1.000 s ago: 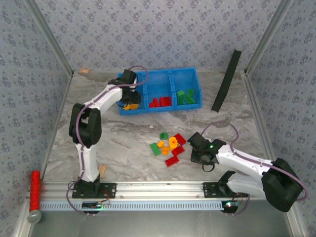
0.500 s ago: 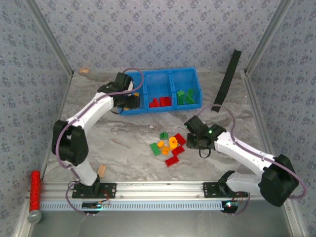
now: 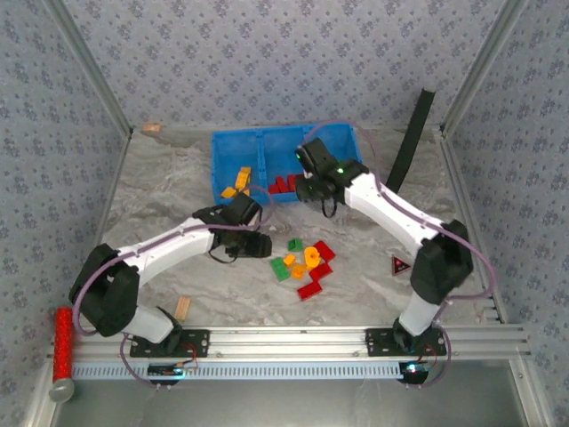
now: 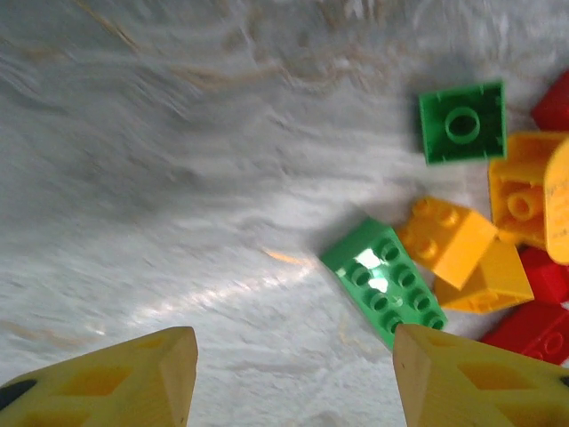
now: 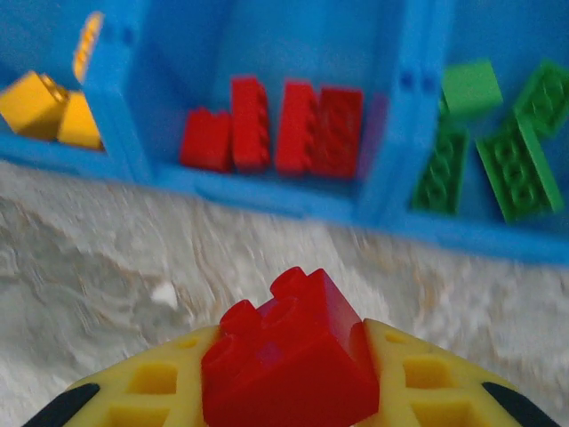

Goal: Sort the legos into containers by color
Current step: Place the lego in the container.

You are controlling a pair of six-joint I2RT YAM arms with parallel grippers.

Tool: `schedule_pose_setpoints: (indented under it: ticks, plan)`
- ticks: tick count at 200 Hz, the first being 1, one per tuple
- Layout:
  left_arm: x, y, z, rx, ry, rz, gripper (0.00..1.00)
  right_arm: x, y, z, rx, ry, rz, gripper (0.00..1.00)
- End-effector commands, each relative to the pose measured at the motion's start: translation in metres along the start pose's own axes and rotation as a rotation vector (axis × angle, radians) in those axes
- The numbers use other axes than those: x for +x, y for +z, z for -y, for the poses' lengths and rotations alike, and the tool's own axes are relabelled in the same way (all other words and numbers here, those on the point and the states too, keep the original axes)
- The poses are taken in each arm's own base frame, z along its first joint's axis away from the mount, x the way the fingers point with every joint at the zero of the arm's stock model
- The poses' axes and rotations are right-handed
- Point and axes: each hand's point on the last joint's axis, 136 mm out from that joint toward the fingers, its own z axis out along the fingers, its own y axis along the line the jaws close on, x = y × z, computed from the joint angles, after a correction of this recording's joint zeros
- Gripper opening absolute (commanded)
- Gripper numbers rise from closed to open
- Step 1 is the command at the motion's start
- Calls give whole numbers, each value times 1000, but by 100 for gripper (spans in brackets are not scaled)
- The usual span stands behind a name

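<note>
Gripping 1 red brick (image 5: 289, 356), my right end effector (image 5: 286, 396) faces the middle compartment (image 5: 267, 44); it lies straight ahead, toward the far edge of the worktop (image 5: 107, 258).

One blue bin (image 3: 224, 160) of three compartments (image 3: 277, 156), one red cylinder (image 3: 63, 342), one wooden block (image 3: 183, 308) — roughly eight loose legos (image 3: 307, 267).

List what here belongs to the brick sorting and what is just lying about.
Job: loose bricks, blue bin, red brick in the right hand, open left hand.
Lying about: wooden block, red cylinder, black strip, red triangle.
</note>
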Motion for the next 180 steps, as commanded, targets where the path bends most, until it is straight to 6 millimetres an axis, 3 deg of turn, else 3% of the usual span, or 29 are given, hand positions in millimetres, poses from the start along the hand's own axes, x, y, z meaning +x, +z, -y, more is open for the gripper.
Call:
schedule_pose_setpoints:
  ticks: [1, 41, 90, 125, 180]
  plan:
    - [-5, -9, 25, 88, -56, 55, 60, -31, 26, -13, -32, -91, 20, 24]
    - [4, -2, 31, 47, 38, 57, 60, -57, 84, -27, -80, -104, -20, 24]
    - [0, 10, 39, -34, 185, 66, 60, -52, 140, -27, -101, -93, -102, 24]
    - [-4, 20, 53, -93, 309, 64, 60, -48, 154, -22, -110, -81, -120, 27]
    - [5, 39, 71, -147, 433, 11, 60, -46, 157, -17, -123, -74, -135, 37]
